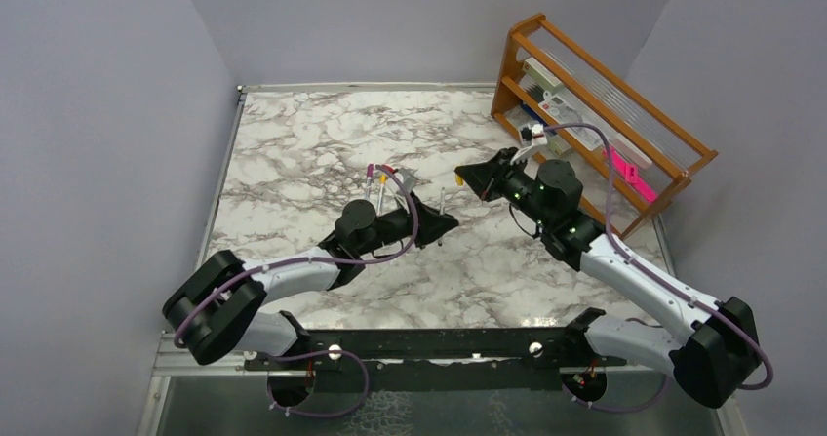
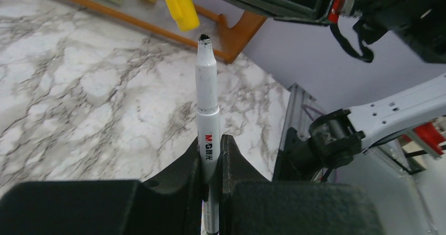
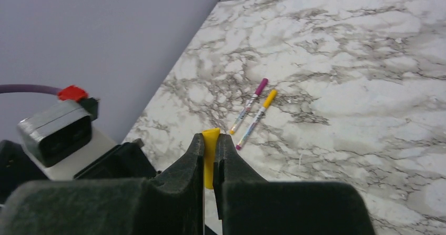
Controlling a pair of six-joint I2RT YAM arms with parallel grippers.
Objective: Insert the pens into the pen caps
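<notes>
My left gripper point(image 2: 213, 140) is shut on a silver-white pen point(image 2: 206, 98) and holds it upright, its dark tip bare. In the top view this gripper point(image 1: 447, 223) is at mid-table. My right gripper point(image 3: 210, 138) is shut on a yellow cap point(image 3: 210, 145). In the top view it point(image 1: 466, 176) hovers just beyond the pen. In the left wrist view the yellow cap point(image 2: 179, 4) hangs just up and left of the pen tip, apart from it. Two more pens lie side by side on the marble, one with a magenta cap point(image 3: 247, 104) and one with a yellow cap point(image 3: 256, 118).
A wooden rack point(image 1: 585, 95) with boxes stands at the back right, with a flat bright-pink object point(image 1: 629, 175) on it. The two lying pens point(image 1: 378, 178) are just behind the left arm. Grey walls close in the marble table point(image 1: 293, 143).
</notes>
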